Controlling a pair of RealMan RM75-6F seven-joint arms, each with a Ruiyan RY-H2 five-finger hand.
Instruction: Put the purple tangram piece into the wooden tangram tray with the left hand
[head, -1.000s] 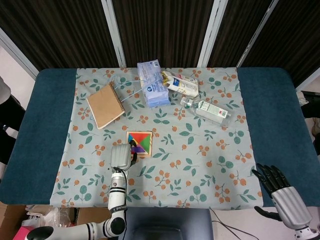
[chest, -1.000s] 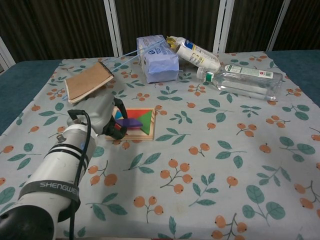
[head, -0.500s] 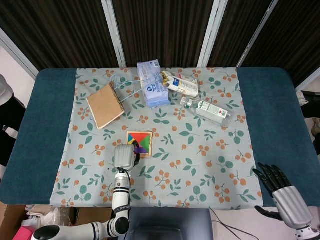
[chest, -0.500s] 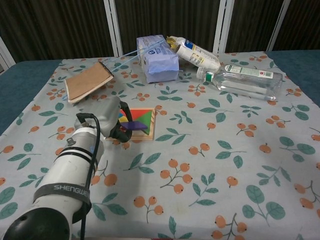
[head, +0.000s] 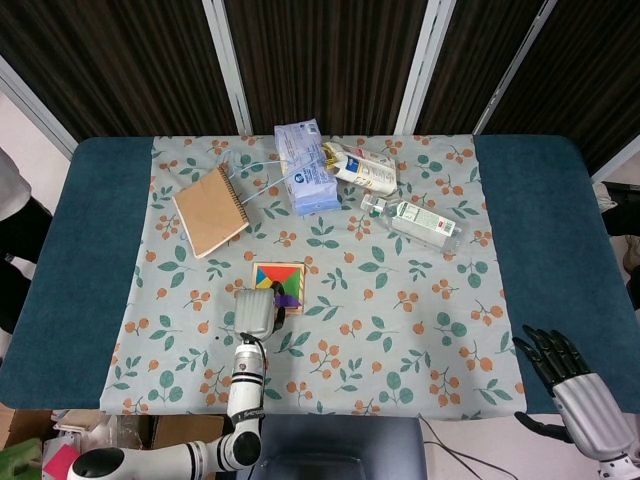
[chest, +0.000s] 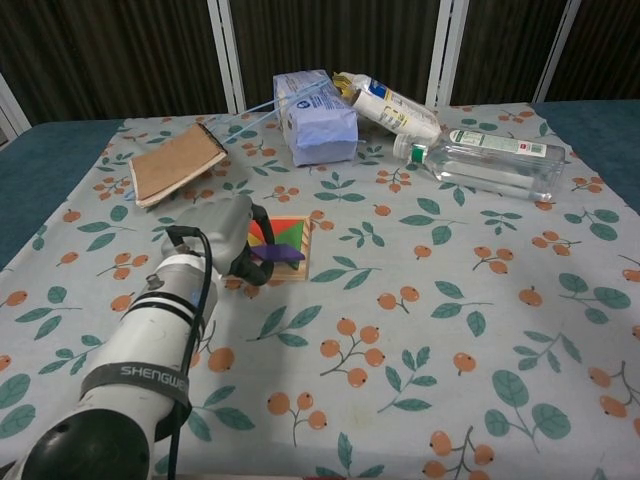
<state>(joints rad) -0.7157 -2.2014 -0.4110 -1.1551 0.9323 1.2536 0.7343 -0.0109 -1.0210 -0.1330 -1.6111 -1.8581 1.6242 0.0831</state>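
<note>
The placing step is shown: the purple tangram piece (chest: 279, 254) is pinched in the left hand (chest: 228, 238) and held over the near edge of the wooden tangram tray (chest: 296, 243), not yet seated among the coloured pieces. The next move is judged to call for the piece to be lowered and turned to match the vacant slot before release. In the chest view the piece is seen protruding from the fingertips; in the head view it is mostly visible past the fingers. Only the head view shows the right hand (head: 580, 387), held empty with fingers apart beyond the surface's near right corner.
</note>
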